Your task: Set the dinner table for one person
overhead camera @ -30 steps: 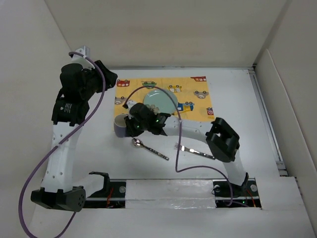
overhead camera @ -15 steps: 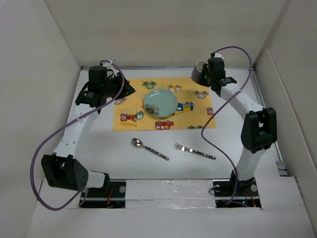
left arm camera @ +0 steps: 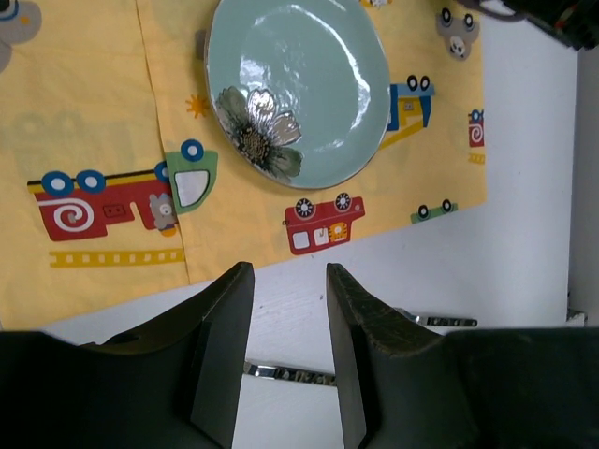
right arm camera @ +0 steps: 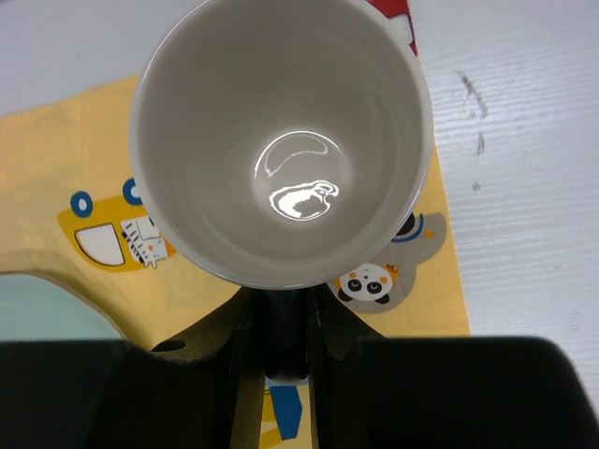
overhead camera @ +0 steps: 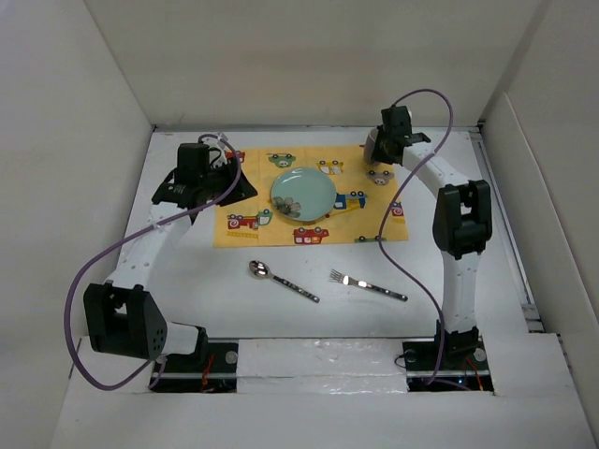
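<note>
**Top view.** The white bench point(overhead camera: 187, 281) fills the floor of the walled cell, with both arm bases at its near edge. A yellow mat point(overhead camera: 253, 229) with cartoon cars lies on its far middle, and a pale green plate point(overhead camera: 302, 194) sits on the mat. Nearer the bases, on bare bench, lie a spoon point(overhead camera: 281, 279) to the left and a fork point(overhead camera: 367, 284) to the right, apart from each other and from the mat. The left end effector point(overhead camera: 236, 184) is over the mat's left edge. The right end effector point(overhead camera: 384, 140) is at the mat's far right corner with a mug point(overhead camera: 372, 145).

**Left wrist.** The left end effector point(left arm camera: 285, 351) has its fingers point(left arm camera: 225, 360) apart with nothing between them. They hang over the left part of the mat. The plate point(left arm camera: 298, 89), with a flower painted on it, lies beyond. A bit of the spoon's handle point(left arm camera: 285, 375) shows between the fingers.

**Right wrist.** The right end effector point(right arm camera: 284, 346) is clamped on the handle of the mug point(right arm camera: 281, 140). The mug is upright, white inside, with its mouth facing the camera. It is over the corner of the mat point(right arm camera: 56, 187), with bench point(right arm camera: 524, 140) to the right. Whether the mug touches the mat cannot be told.
</note>
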Robot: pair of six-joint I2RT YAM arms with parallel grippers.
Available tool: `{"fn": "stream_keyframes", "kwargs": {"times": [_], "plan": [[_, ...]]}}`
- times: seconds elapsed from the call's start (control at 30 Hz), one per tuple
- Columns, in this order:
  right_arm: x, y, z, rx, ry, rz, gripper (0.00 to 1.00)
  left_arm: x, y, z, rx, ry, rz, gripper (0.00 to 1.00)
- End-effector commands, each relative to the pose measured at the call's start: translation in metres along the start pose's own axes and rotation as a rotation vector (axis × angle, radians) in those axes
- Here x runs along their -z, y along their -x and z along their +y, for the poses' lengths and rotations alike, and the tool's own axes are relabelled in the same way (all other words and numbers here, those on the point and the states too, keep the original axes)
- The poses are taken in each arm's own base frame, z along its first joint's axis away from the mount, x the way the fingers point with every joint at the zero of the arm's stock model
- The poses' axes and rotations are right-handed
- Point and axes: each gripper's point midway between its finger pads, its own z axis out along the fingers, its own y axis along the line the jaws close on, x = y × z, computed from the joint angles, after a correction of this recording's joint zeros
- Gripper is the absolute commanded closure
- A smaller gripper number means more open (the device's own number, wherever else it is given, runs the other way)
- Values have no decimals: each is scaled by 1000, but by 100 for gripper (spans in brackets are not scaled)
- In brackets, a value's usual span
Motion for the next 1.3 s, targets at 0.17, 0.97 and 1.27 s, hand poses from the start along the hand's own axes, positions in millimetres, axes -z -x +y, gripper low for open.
{"fn": "stream_keyframes", "kwargs": {"times": [0.17, 0.97, 1.27], "plan": [[8, 50, 3, 48, -92, -179, 100, 6, 9, -10, -48, -43, -44, 65], [216, -114, 91, 182, 371, -13, 100, 36, 57, -19, -121, 35, -175, 98], [267, -283, 133, 506, 592, 240, 32, 70, 57, -35, -85, 0, -242, 67]]}}
